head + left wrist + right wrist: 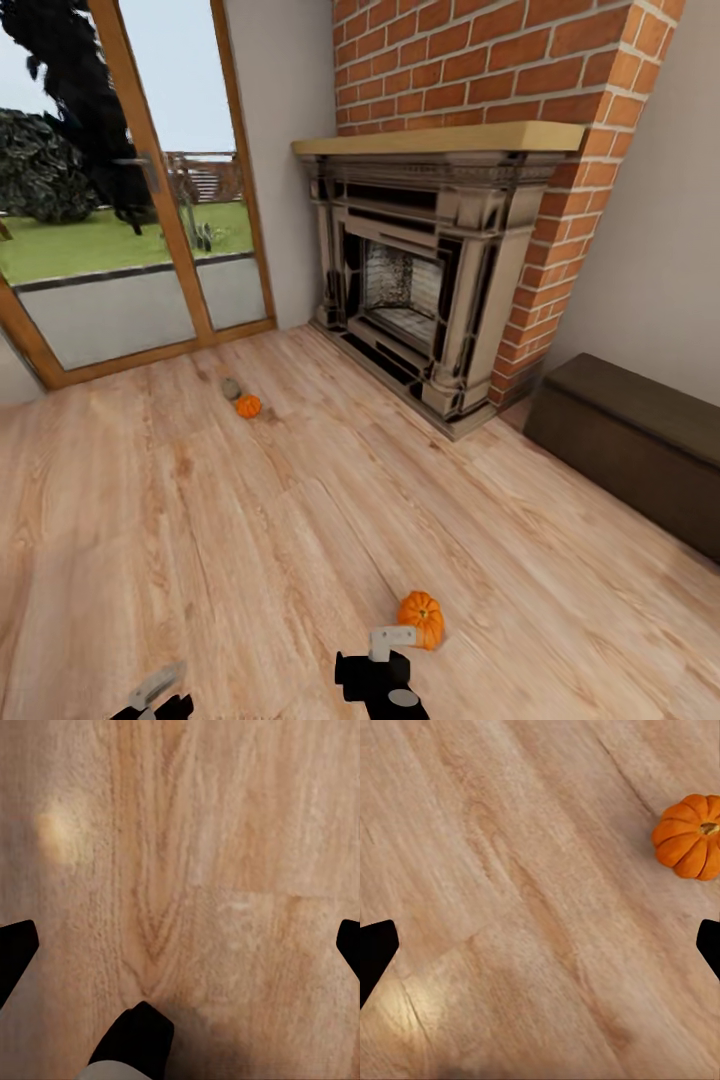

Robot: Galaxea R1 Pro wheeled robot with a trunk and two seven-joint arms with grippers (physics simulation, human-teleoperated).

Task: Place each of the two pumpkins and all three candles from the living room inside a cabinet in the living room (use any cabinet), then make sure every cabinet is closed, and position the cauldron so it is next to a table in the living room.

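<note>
Two pincers hang low over the wooden floor (300,520), and each holds nothing. In the left wrist view the left pincer (180,937) stands wide, with its two dark fingertips (15,945) at the far edges of the picture and bare planks between them. The right pincer (540,945) is equally wide in the right wrist view, and nothing lies between its fingertips (375,949).

One pumpkin (421,619) lies on the floor just beside the right pincer (385,640) in the head view, not touching it. The right wrist view shows the same pumpkin (688,835) from above, with its ribs and short stem, apart from the fingertips.

The head view shows more of the room. A second pumpkin (248,406) lies farther away, near the glass door (130,200), and a small grey candle (231,388) is just beside it; I cannot tell if they touch. The ornate fireplace (430,280) stands against a brick wall (480,60). To its right a long, low dark brown cabinet (630,440) stands by the wall, with its fronts closed as far as one can see. The left pincer (155,690) appears at the lower edge.
</note>
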